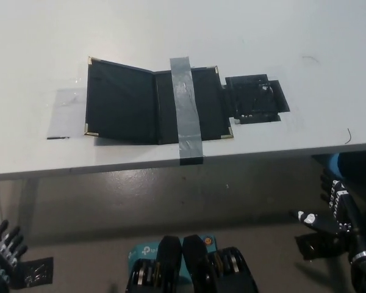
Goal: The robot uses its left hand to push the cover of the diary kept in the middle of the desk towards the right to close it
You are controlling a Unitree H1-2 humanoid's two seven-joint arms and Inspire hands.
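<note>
A black diary (125, 104) with brass corner caps lies open in the middle of the white desk (183, 36). Its left cover (119, 101) is raised slightly off the desk. A strip of grey tape (186, 110) runs over the right half (210, 104) and holds it down to the desk's front edge. My white left hand (3, 247) is at the lower left, in front of the desk, fingers apart and holding nothing. The black right hand (332, 207) rests at the lower right, also in front of the desk, with spread fingers and nothing in it.
A patch of black tape (256, 99) is stuck to the desk just right of the diary. A clear tape patch (67, 113) lies left of it. The desk's front edge (183, 166) runs across the picture, with grey floor below.
</note>
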